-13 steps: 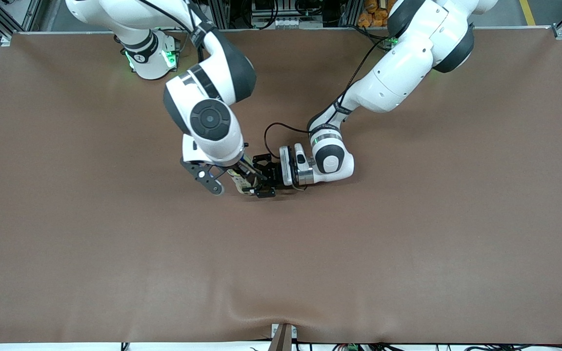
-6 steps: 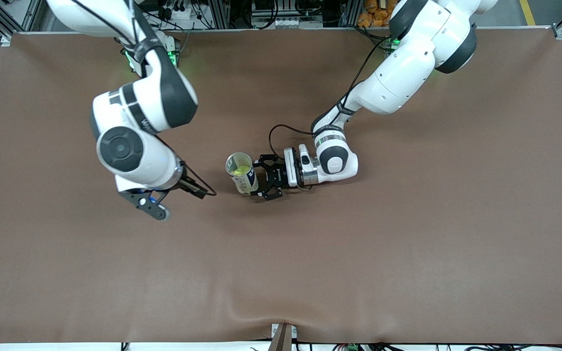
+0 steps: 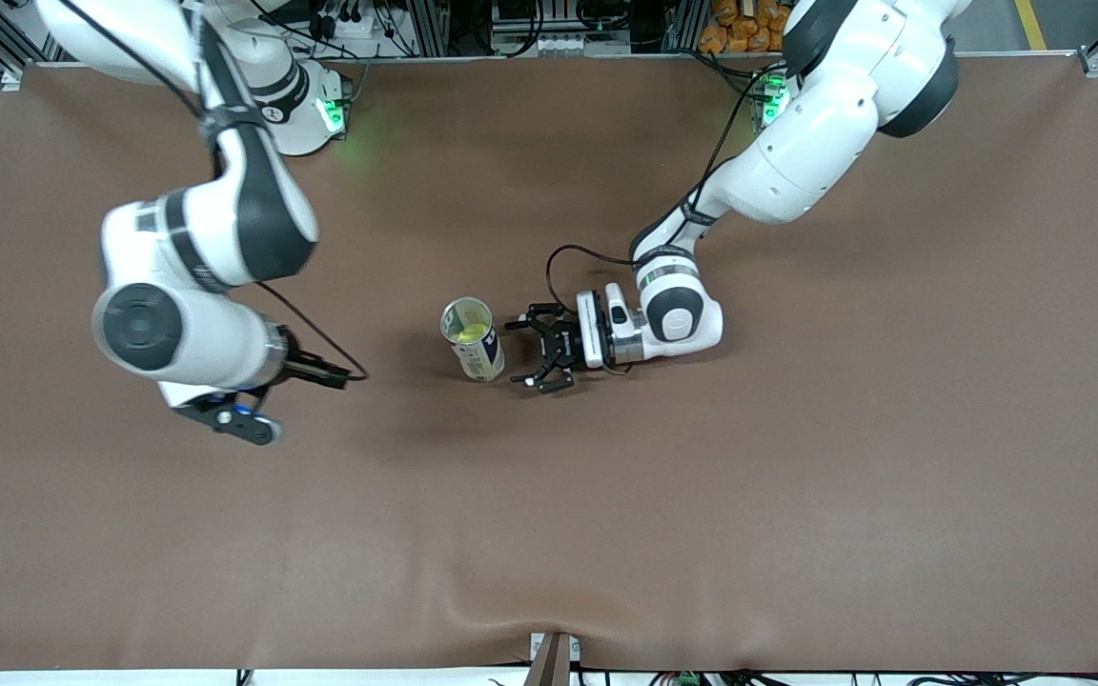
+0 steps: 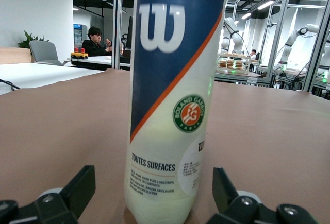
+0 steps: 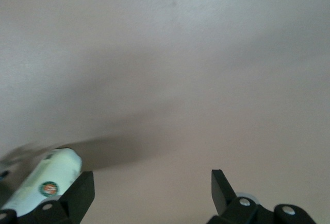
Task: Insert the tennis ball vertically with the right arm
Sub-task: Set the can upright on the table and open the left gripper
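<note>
Brown table mat [image 3: 797, 495]. Wilson ball can [image 3: 473, 339] upright mid-table, tennis ball [image 3: 474, 332] inside: insertion looks done. Right gripper [image 3: 344, 375] now swung away toward own end, fingers spread, empty. Left gripper [image 3: 541, 356] backed off can, unclenched beside it.

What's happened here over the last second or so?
The right gripper left the tennis ball can and swung off toward its own end of the table. The left gripper let go of the can and backed off, open. The can stayed upright, ball inside.
</note>
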Robot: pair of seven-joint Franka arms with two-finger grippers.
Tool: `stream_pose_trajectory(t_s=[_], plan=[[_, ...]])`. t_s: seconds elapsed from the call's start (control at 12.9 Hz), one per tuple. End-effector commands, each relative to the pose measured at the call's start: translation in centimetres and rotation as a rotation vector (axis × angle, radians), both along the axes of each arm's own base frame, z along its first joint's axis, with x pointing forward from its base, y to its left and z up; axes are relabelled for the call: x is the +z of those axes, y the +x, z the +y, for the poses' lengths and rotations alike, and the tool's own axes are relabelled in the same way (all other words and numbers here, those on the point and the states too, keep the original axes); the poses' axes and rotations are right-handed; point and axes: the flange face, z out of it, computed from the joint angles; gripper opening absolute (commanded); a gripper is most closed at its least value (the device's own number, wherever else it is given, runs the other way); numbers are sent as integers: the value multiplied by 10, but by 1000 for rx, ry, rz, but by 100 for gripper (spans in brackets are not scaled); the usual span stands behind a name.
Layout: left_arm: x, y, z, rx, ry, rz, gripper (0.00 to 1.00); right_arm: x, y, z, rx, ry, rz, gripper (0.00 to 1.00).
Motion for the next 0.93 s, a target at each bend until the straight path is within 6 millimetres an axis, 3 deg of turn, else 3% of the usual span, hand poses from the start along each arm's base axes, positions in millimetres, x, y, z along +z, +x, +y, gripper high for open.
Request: stream_pose_trajectory(t_s=[0.0, 0.15, 0.39, 0.62, 0.85], plan=[[24, -7, 32, -45, 28, -15, 100, 19, -14, -56, 91, 48, -5, 100], [36, -7, 51, -72, 52, -9, 100, 27, -16, -84, 130, 69, -10, 100], [42, -1, 79, -118, 78, 18, 100, 54, -26, -110, 258, 106, -46, 100], [64, 8, 107, -154, 137, 72, 100, 72, -32, -141, 304, 124, -65, 100], [96, 38, 155, -221, 269, 114, 100, 85, -39, -221, 240, 133, -93, 100]])
